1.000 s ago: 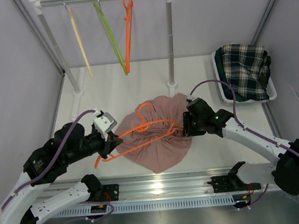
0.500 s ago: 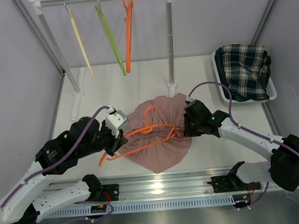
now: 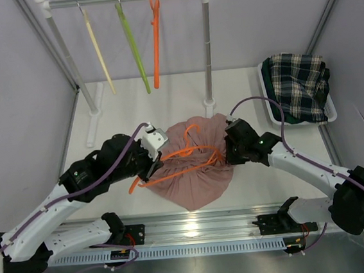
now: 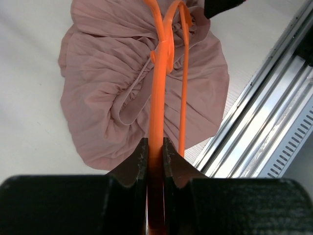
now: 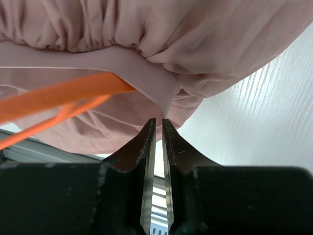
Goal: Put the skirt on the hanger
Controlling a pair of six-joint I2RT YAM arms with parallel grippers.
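skirt (image 3: 193, 184): pink, gathered, crumpled on table (image 3: 134, 109) | hanger (image 4: 156, 98): orange, across skirt, end under waistband

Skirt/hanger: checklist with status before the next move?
1. Left fingers clamped on orange hanger: ok.
2. Right fingers pinching waistband: cannot tell; the band reaches only their tips.
3. Hanger's right end under waistband: ok, looks tucked.
4. Hanger's left end inside skirt: not ok; it sticks out beside the fabric.
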